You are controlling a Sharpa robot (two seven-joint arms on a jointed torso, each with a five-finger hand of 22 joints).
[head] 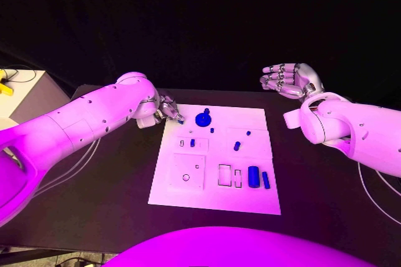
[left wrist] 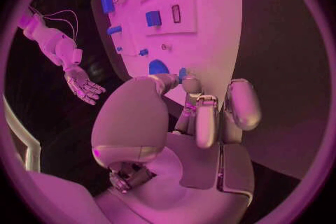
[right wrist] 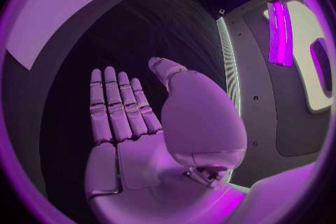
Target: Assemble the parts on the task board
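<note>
Fingers of my left hand (head: 170,112) sit at the far left corner of the task board (head: 215,194). They pinch a small blue part (left wrist: 182,73) between the tips. My right hand (head: 287,79) is up off the table (head: 109,186), past the far right corner of the board. Its fingers are straight and close together, and it holds nothing.

I think the step now is to put this little part in its spot. To do it well, I should keep my pinch tight, move slowly, and hold the part straight over its hole before I push down. I cannot tell yet which hole it fits.

A round blue part (head: 203,119) stands close to my left fingers, so I must not bump it. More blue parts (head: 253,176) lie on the near right side of the board. The table is black and flat. The room behind is dark.
</note>
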